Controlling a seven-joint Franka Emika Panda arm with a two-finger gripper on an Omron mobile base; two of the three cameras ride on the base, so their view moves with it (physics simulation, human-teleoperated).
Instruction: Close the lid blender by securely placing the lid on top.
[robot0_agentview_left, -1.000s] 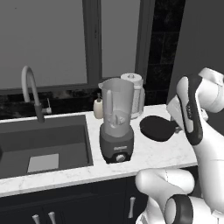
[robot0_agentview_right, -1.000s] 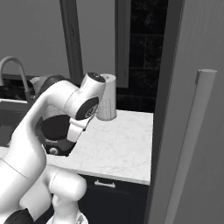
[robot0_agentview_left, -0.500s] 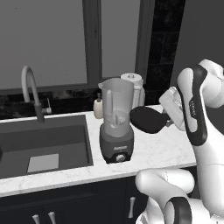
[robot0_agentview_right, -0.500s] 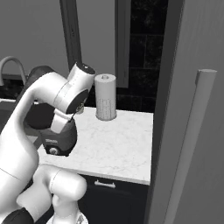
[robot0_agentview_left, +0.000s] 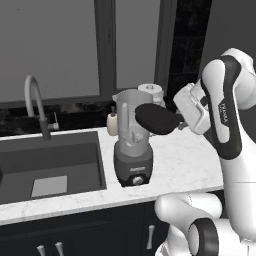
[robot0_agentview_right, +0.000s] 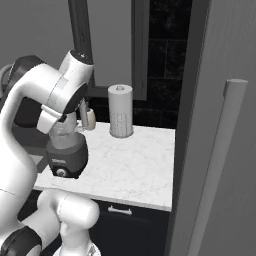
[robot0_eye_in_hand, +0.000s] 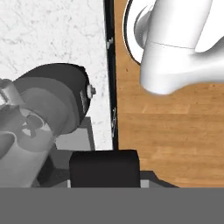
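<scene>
The blender (robot0_agentview_left: 132, 150) stands on the white counter (robot0_agentview_left: 185, 165) just right of the sink, its clear jar (robot0_agentview_left: 129, 120) open at the top and its dark base (robot0_agentview_right: 64, 157) showing a round front knob (robot0_agentview_left: 137, 180). My gripper (robot0_agentview_left: 177, 123) is shut on the right edge of the black lid (robot0_agentview_left: 157, 120). The lid hangs flat in the air at rim height, in front of the jar's top, on my side. In the hand view the lid (robot0_eye_in_hand: 104, 168) sits low in the picture, with the blender (robot0_eye_in_hand: 52, 105) seen from above to its left.
A sink (robot0_agentview_left: 50, 165) with a curved faucet (robot0_agentview_left: 35, 100) lies left of the blender. A cream soap bottle (robot0_agentview_left: 112, 124) and a pale white-capped appliance (robot0_agentview_right: 120, 117) stand behind it. A tall cabinet panel (robot0_agentview_right: 220, 125) bounds the counter on the right.
My gripper has risen from near the counter with the lid and carried it left, up to the jar's rim. The blender has not moved.
</scene>
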